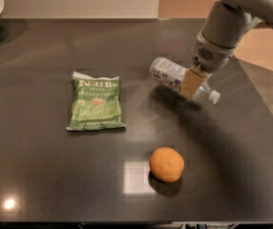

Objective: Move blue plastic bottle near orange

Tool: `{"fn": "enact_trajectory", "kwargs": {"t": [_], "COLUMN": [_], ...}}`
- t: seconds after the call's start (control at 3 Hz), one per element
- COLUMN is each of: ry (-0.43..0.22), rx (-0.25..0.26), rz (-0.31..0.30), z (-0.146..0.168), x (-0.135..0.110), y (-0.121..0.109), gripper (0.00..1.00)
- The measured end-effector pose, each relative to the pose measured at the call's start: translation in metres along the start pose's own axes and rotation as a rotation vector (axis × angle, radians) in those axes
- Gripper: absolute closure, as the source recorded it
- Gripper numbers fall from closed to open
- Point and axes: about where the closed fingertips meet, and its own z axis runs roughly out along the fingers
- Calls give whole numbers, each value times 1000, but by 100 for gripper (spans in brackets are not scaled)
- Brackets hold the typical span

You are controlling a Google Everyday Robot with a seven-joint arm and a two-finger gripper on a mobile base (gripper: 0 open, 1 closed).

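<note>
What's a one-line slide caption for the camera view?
End effector, right of the chip bag, holds the blue plastic bottle sideways above the dark table; orange sits nearer the front edge.

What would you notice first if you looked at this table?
The robot's tool grips the blue plastic bottle sideways, toward the back right of the dark table. Next comes the bright orange, alone near the front edge. The green chip bag lies flat to the left.
</note>
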Motion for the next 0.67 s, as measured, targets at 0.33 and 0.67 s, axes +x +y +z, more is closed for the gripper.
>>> {"fn": "enact_trajectory", "kwargs": {"t": [0.33,0.67], "ry": [-35,-59], "rx": [-61,-121], "rz": [-97,-173], "z": [-6,-8], "x": [26,47], "y": [38,70], "gripper": [100,100]}}
